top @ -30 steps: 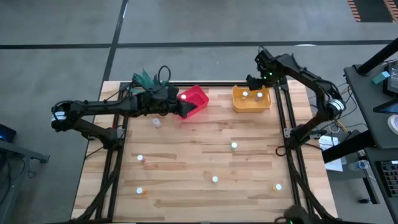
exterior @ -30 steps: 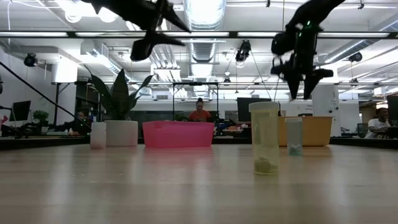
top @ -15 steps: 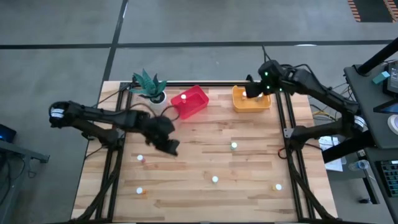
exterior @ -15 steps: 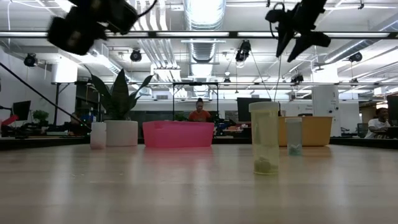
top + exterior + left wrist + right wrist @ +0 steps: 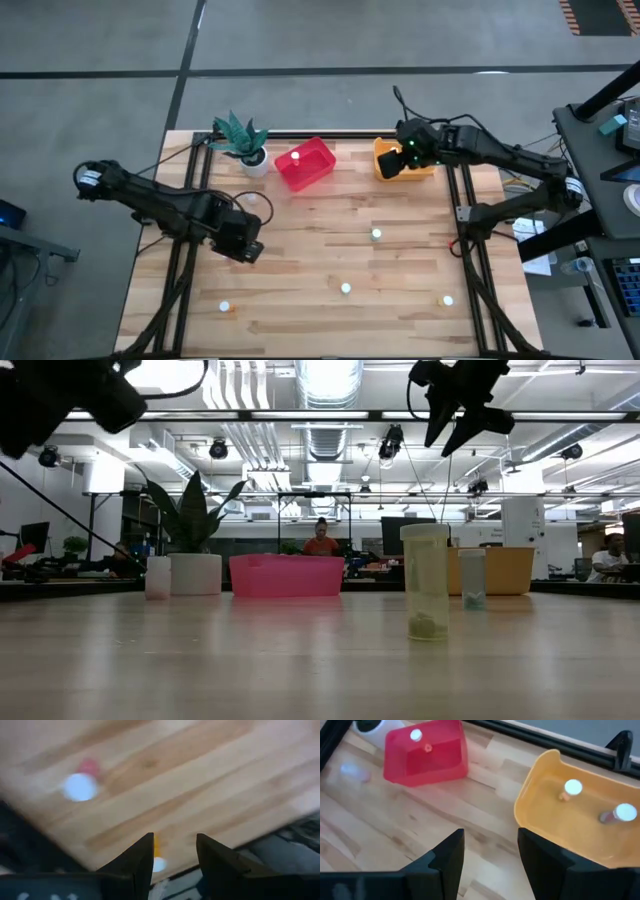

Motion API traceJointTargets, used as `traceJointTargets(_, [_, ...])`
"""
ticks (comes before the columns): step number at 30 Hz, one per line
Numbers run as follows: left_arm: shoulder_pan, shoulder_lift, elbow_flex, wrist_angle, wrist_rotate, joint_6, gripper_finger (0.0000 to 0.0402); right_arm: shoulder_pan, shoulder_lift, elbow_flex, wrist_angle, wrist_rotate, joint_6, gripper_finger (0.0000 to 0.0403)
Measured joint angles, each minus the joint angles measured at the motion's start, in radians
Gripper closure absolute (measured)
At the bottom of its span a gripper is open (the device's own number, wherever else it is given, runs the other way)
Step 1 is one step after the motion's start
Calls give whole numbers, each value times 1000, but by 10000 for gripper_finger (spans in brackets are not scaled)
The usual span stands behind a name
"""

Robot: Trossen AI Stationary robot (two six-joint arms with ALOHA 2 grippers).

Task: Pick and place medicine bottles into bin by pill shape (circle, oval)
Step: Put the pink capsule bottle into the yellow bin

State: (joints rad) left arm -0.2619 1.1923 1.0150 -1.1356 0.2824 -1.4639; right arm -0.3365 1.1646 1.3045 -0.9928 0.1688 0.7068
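Near the worktop's left edge my left claw (image 5: 250,250) hangs open and empty; I should centre over the bottle (image 5: 80,786) below before descending. Far right, my right claw (image 5: 393,166) hangs open beside the yellow bin (image 5: 419,169).

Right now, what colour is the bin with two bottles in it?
Yellow-orange bin; the right wrist view shows it best.

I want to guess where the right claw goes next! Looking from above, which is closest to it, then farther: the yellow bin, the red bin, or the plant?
1. Yellow bin, right under the right gripper.
2. Red bin, toward the table's middle.
3. Plant, at the far left corner.
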Motion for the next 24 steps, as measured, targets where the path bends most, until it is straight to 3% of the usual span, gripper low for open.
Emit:
traceJointTargets(6, [-16,0,-8,-19,-113,-23,269,38,41,0,0,-1,26,229])
traceJointTargets(9, [-24,11,-8,-25,-117,-20,263,50,58,0,0,0,34,229])
traceJointTargets(19, [-104,54,-17,-209,-169,-15,180,80,96,0,1,-2,35,229])
traceJointTargets(24, [-111,50,-80,-147,-169,-21,170,80,102,0,3,-2,26,229])
